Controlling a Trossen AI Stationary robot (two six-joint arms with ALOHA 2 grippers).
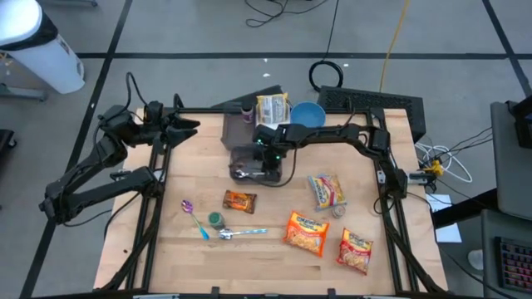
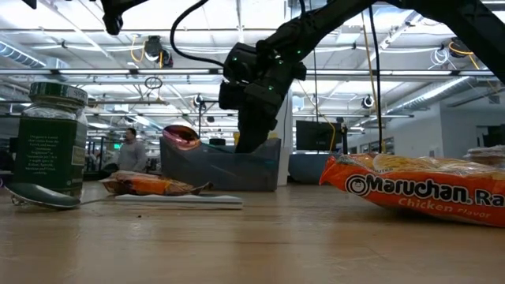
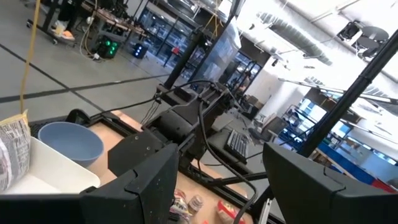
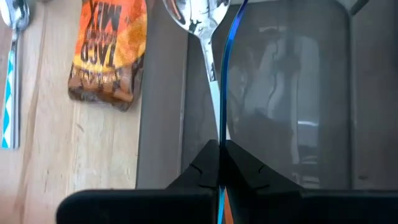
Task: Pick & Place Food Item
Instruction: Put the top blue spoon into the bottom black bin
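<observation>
My right gripper (image 1: 266, 160) reaches slanting down into a grey see-through bin (image 1: 246, 163) at the table's middle and is shut on the thin handle of a shiny coloured spoon. The handle shows as a blue line. A metal spoon (image 4: 198, 18) lies in the bin. A Taco Mix packet (image 1: 239, 201) lies flat on the table just in front of the bin. Three ramen packets (image 1: 307, 232) lie flat at the near right. My left gripper (image 1: 189, 124) waits open at the far left corner, pointing level with nothing between its fingers. My right gripper pinches the coloured spoon's handle between its two fingers. The fingers slant down from the table's far right. The coloured spoon runs on ahead of the fingers over the bin. Whether its far end touches the bin cannot be seen.
At the far edge stand a white tray (image 1: 241, 131), a bag (image 1: 273, 108) and a blue bowl (image 1: 307, 114). Near the front left are a green-lidded jar (image 1: 216, 219) and two spoons (image 1: 241, 233). A keyboard (image 1: 366, 101) lies beyond the far right corner.
</observation>
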